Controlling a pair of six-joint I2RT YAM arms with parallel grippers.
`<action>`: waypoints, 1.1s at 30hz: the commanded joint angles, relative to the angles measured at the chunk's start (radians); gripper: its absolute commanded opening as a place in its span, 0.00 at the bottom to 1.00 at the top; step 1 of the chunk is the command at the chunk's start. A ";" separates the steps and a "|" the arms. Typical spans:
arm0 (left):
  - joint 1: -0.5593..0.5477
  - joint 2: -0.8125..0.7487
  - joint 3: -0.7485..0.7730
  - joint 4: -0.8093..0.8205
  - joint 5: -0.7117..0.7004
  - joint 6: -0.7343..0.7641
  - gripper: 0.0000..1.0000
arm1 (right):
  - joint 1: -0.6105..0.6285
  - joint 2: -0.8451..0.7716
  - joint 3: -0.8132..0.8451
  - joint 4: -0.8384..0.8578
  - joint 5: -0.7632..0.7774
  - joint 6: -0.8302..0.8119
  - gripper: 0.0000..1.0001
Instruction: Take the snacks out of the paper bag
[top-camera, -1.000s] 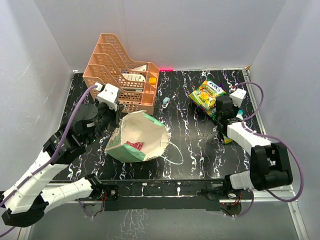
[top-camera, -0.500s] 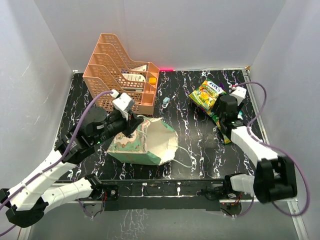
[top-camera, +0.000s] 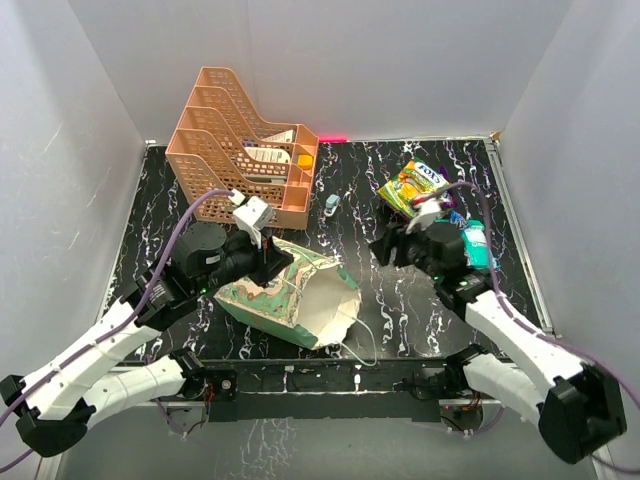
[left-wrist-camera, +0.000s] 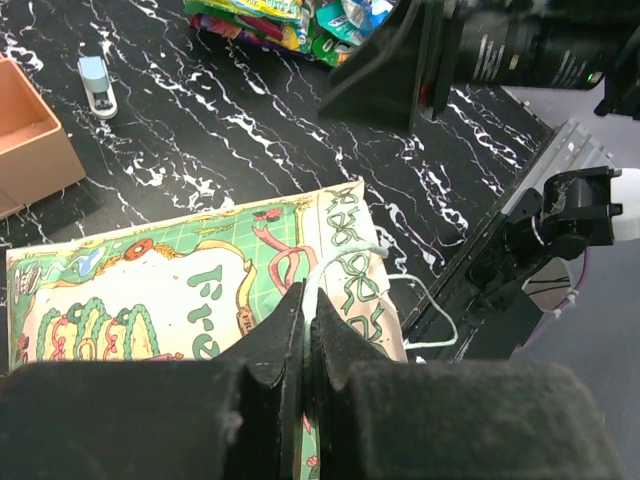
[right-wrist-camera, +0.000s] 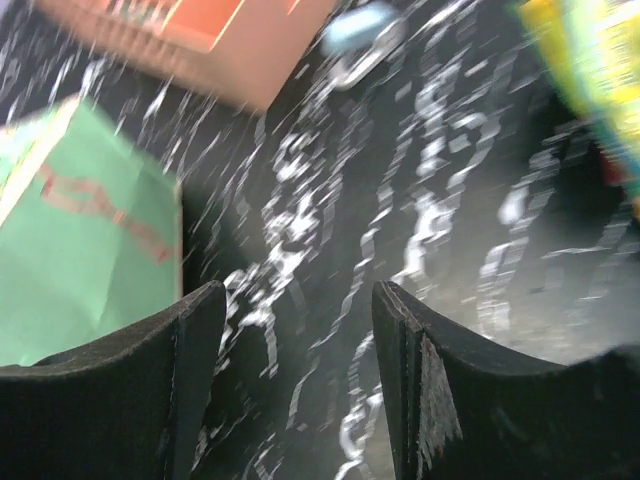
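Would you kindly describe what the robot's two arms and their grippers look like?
The left arm and right arm have white link shells joined by black joint housings. A lilac cable loops along each to a small white block at the wrist. The left gripper and right gripper have matte black, wedge-shaped fingers.

Obs: paper bag is mint-green with a patterned side facing up. It lies on its side just in front of the orange rack. The mouth gapes toward the near right, showing the cream lining. A white string handle trails from the mouth.

Snacks are glossy packets clustered to the rack's right, well apart from the bag. The yellow-green packet lies farthest back and the teal packet nearer.
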 joint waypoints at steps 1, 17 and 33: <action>0.003 -0.027 0.049 -0.106 -0.035 0.012 0.00 | 0.222 0.081 -0.017 0.080 0.079 0.033 0.62; 0.003 -0.038 0.083 -0.210 -0.248 -0.008 0.00 | 0.620 0.097 0.018 0.166 0.277 -0.133 0.65; 0.003 -0.054 0.075 -0.192 -0.192 0.027 0.00 | 0.994 0.158 -0.149 0.510 0.229 -1.225 0.67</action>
